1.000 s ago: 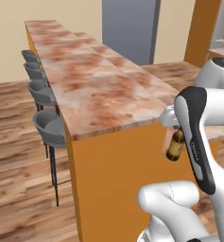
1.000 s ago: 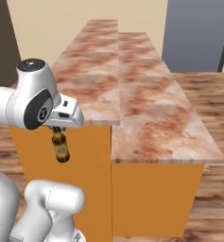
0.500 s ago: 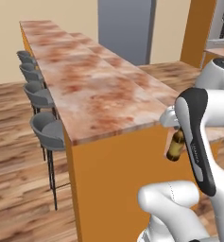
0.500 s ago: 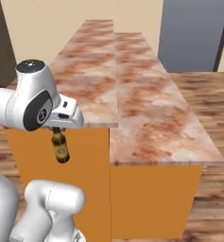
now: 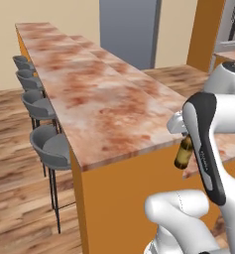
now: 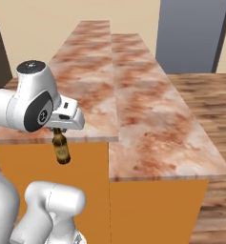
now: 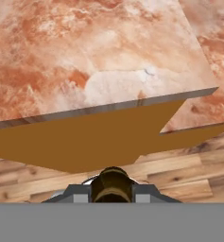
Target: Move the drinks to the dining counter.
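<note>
The desk (image 5: 104, 104), the long bar top with stools (image 5: 52, 146) along its far side, carries no drink on the stretch in view. One bottle (image 6: 62, 148) is in transit, hanging upright below the near end edge, clear of the orange side. Its neck sits pinched between the jaws of the gripper (image 6: 57, 129). Lifting and setting down remain, in my judgement

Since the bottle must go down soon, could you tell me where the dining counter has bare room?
The dining counter top is bare from the near edge to the far end, stools bordering one side. The beer bottle hangs in the gripper short of that edge.
</note>
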{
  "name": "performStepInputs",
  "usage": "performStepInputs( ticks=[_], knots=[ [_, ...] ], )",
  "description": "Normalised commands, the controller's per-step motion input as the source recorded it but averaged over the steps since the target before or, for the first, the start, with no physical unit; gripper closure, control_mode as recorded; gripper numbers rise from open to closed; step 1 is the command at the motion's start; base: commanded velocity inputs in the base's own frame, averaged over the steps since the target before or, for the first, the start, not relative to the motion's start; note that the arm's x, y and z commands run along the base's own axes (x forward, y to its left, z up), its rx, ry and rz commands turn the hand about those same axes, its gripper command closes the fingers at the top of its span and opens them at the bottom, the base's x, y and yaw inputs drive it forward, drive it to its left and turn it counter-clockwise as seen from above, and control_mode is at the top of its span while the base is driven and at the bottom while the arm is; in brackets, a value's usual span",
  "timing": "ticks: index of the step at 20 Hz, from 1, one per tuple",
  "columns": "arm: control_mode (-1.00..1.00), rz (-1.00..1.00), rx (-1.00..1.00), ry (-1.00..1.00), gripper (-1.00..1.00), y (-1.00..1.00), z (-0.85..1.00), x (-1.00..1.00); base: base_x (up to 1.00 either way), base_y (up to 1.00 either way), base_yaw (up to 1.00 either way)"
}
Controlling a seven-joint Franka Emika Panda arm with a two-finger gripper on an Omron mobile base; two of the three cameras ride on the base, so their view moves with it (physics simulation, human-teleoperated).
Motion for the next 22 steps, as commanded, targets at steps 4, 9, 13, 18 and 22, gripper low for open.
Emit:
performStepInputs(
  ticks=[4, 9, 13, 18, 22],
  knots=[
    [1.0, 0.0, 0.0, 0.0, 1.0, 0.0, 0.0, 0.0, 0.13, 0.02, -0.1],
    [1.0, 0.0, 0.0, 0.0, 1.0, 0.0, 0.0, 0.0, -0.04, -0.02, -0.06],
    [1.0, 0.0, 0.0, 0.0, 1.0, 0.0, 0.0, 0.0, 0.07, 0.0, -0.03],
    [1.0, 0.0, 0.0, 0.0, 1.0, 0.0, 0.0, 0.0, 0.31, 0.02, 0.11],
    [1.0, 0.0, 0.0, 0.0, 1.0, 0.0, 0.0, 0.0, 0.13, 0.0, 0.15]
  ],
)
